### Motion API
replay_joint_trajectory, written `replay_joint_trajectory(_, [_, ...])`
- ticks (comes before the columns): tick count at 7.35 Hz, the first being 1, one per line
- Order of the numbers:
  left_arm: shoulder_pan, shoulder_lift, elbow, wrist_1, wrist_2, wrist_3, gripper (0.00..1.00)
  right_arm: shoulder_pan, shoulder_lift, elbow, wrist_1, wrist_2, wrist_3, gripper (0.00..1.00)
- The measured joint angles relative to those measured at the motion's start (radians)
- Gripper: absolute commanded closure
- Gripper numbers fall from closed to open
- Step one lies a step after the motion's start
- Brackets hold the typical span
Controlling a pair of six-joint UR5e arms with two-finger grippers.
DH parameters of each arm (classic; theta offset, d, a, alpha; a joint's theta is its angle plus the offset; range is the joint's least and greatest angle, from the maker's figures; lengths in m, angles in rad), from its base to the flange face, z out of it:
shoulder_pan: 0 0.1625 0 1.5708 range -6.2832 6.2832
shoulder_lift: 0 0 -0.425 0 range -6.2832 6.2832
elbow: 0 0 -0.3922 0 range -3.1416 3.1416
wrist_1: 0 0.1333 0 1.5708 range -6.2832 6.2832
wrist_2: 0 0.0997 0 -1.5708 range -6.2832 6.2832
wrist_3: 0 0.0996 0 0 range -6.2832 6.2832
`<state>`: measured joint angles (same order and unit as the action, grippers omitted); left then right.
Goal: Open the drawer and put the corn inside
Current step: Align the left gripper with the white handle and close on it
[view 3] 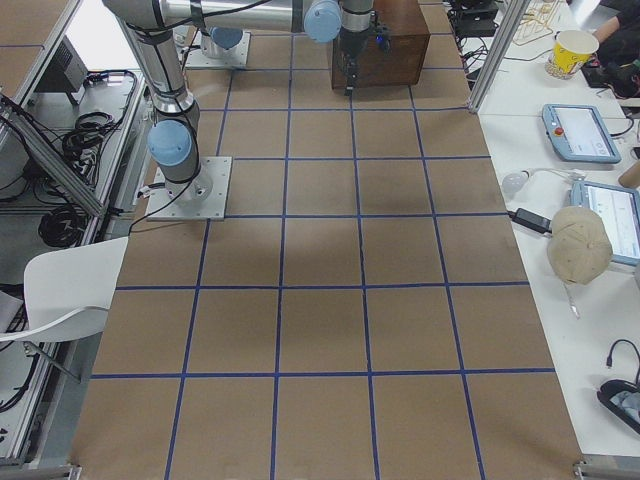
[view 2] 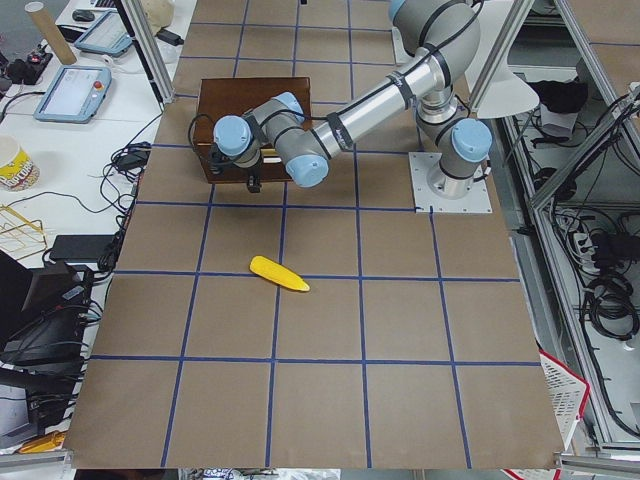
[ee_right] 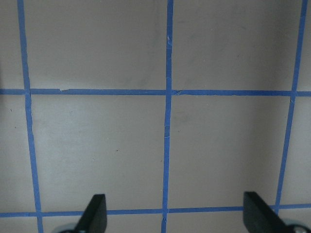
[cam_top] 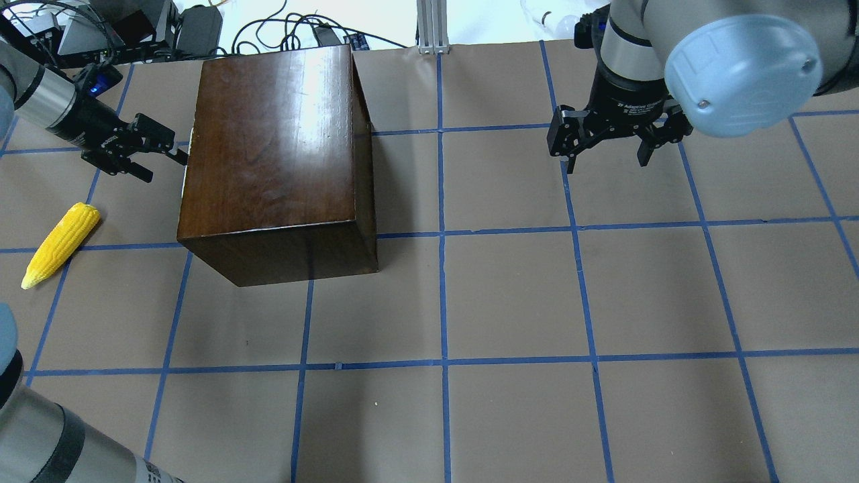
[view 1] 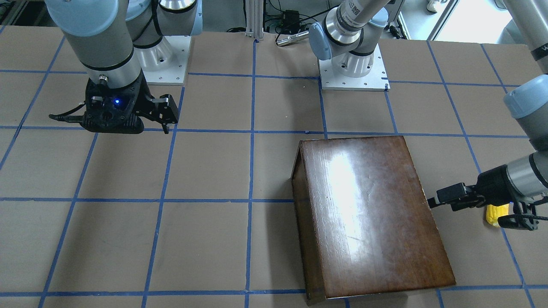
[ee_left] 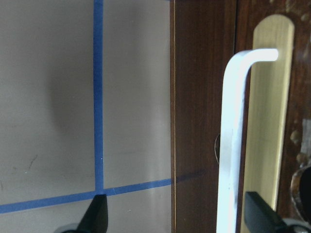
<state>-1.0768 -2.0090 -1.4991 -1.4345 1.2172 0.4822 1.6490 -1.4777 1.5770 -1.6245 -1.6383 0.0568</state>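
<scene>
The glossy dark-brown box (cam_top: 268,147) stands on the left half of the table, on the right in the front view (view 1: 368,214). Its drawer is closed. The dark front panel (ee_left: 204,121) and metal pull (ee_left: 229,145) show in the left wrist view and partly in the left view. My left gripper (cam_top: 166,168) is open, level with that front, and the pull lies between its fingertips (ee_left: 97,216). The yellow corn (cam_top: 60,243) lies flat on the table just left of the box, behind the left gripper, and shows partly in the front view (view 1: 496,214). My right gripper (cam_top: 607,151) is open and empty above bare table.
The table is brown paper with a blue tape grid (ee_right: 167,92). The arm bases (view 1: 353,72) are bolted on at the robot's side. Cables and electronics (cam_top: 201,27) lie beyond the far edge behind the box.
</scene>
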Motion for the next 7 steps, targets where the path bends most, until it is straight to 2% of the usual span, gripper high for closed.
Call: replay_joint_trajectory(7, [-0.012, -0.02, -0.005, 0.036, 0.002, -0.006, 0.0, 0.0, 0.0, 0.0, -0.002, 0.0, 0.0, 0.0])
